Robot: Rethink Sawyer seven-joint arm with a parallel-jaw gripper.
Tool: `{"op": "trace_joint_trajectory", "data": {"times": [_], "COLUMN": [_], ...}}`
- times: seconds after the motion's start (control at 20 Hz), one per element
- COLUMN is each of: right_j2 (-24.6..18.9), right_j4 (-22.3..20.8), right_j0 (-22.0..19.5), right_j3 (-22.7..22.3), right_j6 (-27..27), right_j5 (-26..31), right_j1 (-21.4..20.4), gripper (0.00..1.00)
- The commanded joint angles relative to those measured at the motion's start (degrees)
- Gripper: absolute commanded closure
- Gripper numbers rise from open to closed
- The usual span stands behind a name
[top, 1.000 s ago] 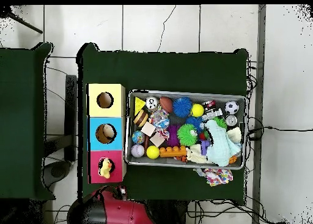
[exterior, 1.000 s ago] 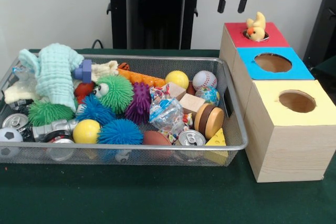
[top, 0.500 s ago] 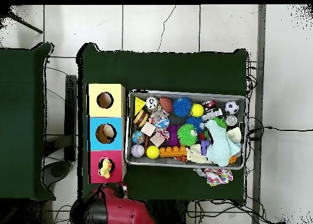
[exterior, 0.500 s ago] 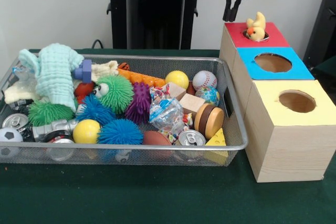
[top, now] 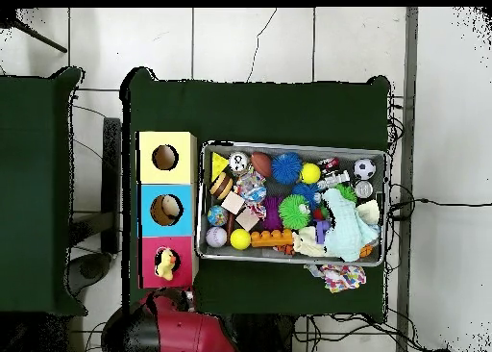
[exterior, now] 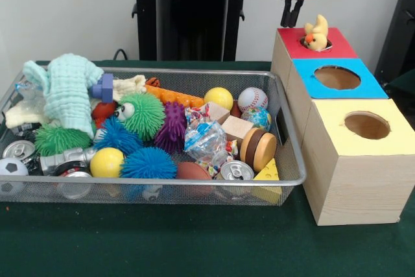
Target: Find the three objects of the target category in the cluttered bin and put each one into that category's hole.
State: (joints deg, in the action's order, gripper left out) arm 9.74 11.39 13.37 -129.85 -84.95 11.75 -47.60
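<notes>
A yellow plush duck (exterior: 316, 34) lies tipped head-down in the hole of the red-topped box (exterior: 338, 45), its body sticking out; from above the duck (top: 166, 264) shows in the same red box (top: 150, 271). My gripper (exterior: 290, 12) hangs behind and slightly left of the duck, above the box's back edge, its two black fingers pressed together with nothing between them. The wire mesh bin (exterior: 194, 181) left of the boxes holds spiky balls, smooth balls, cans, blocks and cloth. In the overhead view only the red arm (top: 183, 331) shows below the red box.
A blue-topped box (exterior: 306, 69) and a yellow-topped box (exterior: 334, 137) stand in a row in front of the red one, each with an empty round hole. A patterned cloth (top: 338, 276) lies outside the bin (top: 291, 144). Green cloth covers the table (exterior: 162, 238).
The gripper's fingers, spread apart a second ago, have closed together. The gripper has moved slightly down behind the red box. The duck and bin contents have not moved.
</notes>
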Motion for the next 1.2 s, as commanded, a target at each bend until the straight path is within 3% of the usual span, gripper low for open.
{"op": "trace_joint_trajectory", "data": {"times": [0.05,0.25,0.85,1.2], "right_j2": [0.11,2.22,-2.23,-1.98], "right_j4": [3.97,3.79,5.19,5.93], "right_j0": [1.56,3.83,0.60,1.12], "right_j3": [7.37,9.07,6.23,8.17], "right_j6": [-15.20,-15.77,-14.10,-14.45], "right_j5": [7.64,10.22,3.18,4.41], "right_j1": [-1.14,-0.55,1.80,2.05], "gripper": [1.00,1.00,1.00,1.00]}}
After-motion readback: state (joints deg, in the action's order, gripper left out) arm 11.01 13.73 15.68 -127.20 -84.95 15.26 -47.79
